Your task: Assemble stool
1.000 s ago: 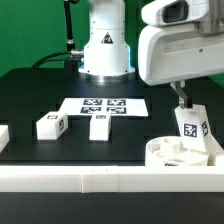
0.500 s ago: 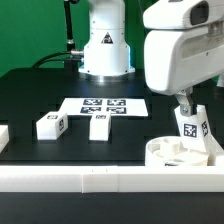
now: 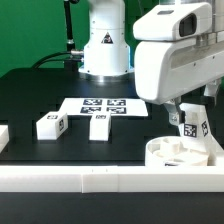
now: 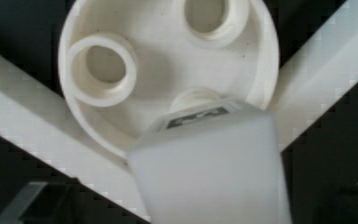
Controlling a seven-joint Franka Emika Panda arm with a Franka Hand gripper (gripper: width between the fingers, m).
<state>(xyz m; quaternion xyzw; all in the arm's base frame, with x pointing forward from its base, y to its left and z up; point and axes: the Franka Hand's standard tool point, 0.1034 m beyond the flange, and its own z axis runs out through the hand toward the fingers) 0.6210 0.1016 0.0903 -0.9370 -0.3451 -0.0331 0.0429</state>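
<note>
The round white seat disc (image 3: 172, 152) lies at the exterior view's right, against the front rail. My gripper (image 3: 184, 114) is open around a white leg (image 3: 190, 126) with a marker tag that stands tilted on the disc's far side. In the wrist view the leg (image 4: 211, 170) points at the seat disc (image 4: 144, 70), its tagged end at the rim socket; two round sockets show open. Two more legs (image 3: 50, 125) (image 3: 99, 125) lie on the black table at the left and middle. My fingertips are beside the leg.
The marker board (image 3: 105, 105) lies flat behind the loose legs. A long white rail (image 3: 90, 181) runs along the front, and a white block (image 3: 3, 136) sits at the left edge. The robot base (image 3: 104, 45) stands at the back.
The arm has swung toward the exterior view's left and come lower. The leg on the seat disc has stayed in place. The loose legs have not moved.
</note>
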